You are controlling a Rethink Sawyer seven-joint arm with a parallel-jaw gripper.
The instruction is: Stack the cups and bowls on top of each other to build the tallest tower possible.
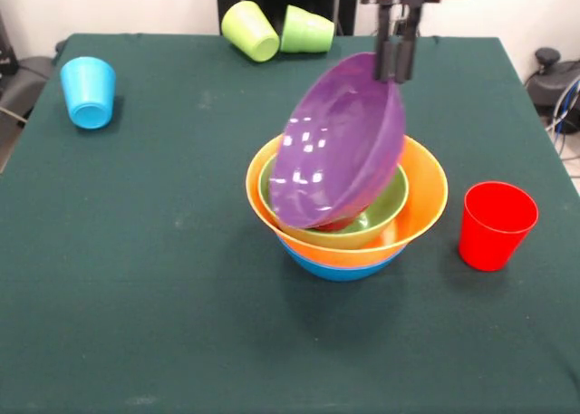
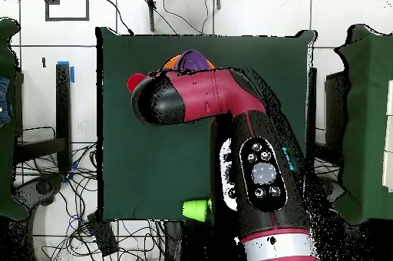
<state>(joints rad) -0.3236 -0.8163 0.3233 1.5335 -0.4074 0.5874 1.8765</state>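
My gripper (image 1: 395, 66) comes down from the top and is shut on the far rim of a purple bowl (image 1: 340, 147). The bowl hangs steeply tilted, its lower edge dipping into the tower. The tower is a green bowl (image 1: 388, 207) inside a large orange bowl (image 1: 428, 195) on a blue bowl (image 1: 340, 267). A bit of the small red bowl (image 1: 337, 224) shows under the purple one. The red cup (image 1: 495, 224) stands upright right of the tower. The sky blue cup (image 1: 89, 90) is at the far left. The yellow-green cup (image 1: 251, 30) and green cup (image 1: 306, 30) lie on their sides at the far edge.
The dark green table (image 1: 163, 278) spreads around the tower. In the overhead view the arm (image 2: 230, 120) hides part of the table. Only the purple bowl (image 2: 198, 60), the orange rim (image 2: 174, 64), the red cup (image 2: 137, 83) and a yellow-green cup (image 2: 196, 209) peek out.
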